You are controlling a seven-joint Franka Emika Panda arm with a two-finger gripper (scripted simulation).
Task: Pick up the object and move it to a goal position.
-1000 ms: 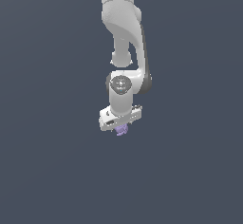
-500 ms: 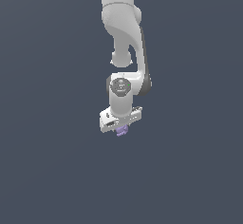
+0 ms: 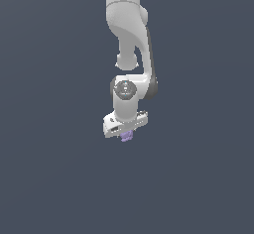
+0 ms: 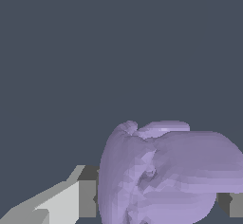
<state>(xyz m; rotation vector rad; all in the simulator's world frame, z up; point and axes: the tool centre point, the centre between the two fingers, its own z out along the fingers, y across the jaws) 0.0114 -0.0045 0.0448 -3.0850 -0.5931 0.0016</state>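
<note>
With the claw (image 3: 126,135) clamped on the blob (image 3: 126,137), carry it smoothly and keep the squeeze steady, since the lumpy shape could slip.

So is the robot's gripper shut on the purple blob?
Yes, shut on it. The purple blob fills the gap between the gripper fingers, touching both.

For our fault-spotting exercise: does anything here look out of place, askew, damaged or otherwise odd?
Nothing stands out. The pale purple object sits between the fingers of the gripper, poking out just below it in the exterior view. It looks whole, lumpy by shape rather than damaged. Around it only plain grey background shows.
</note>
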